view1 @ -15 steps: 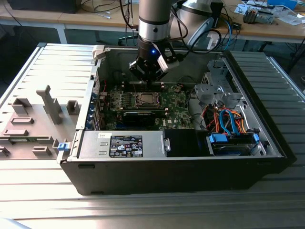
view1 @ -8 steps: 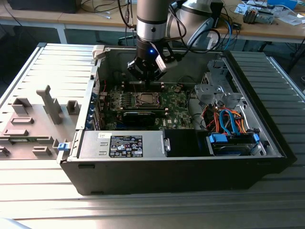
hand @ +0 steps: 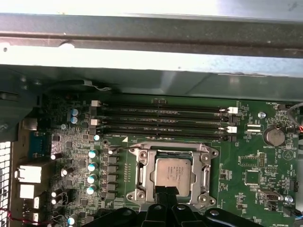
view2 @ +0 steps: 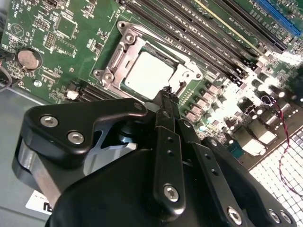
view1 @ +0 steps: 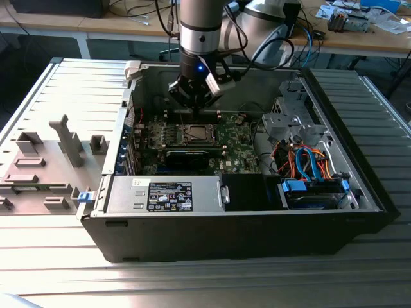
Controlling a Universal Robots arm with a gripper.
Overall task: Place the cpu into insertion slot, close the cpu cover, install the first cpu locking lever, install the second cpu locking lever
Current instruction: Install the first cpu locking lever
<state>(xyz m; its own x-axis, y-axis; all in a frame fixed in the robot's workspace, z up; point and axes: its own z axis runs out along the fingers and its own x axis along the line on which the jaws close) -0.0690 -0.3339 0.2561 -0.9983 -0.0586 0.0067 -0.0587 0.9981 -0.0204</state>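
Open computer case [view1: 192,212] on table, motherboard [hand: 246,156] inside. I hover over insertion slot [hand: 142,172]; cpu cover [hand: 206,171] lies flat around seated cpu [hand: 173,171]. My gripper [view2: 169,93], fingers pressed together, empty, tips just beside cpu edge.

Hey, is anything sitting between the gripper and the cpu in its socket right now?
Nothing visible does. In both wrist views the cpu already lies in the insertion slot with the cpu cover framing it, and the gripper has its fingertips pinched together right at the cover's edge, with only open air between.
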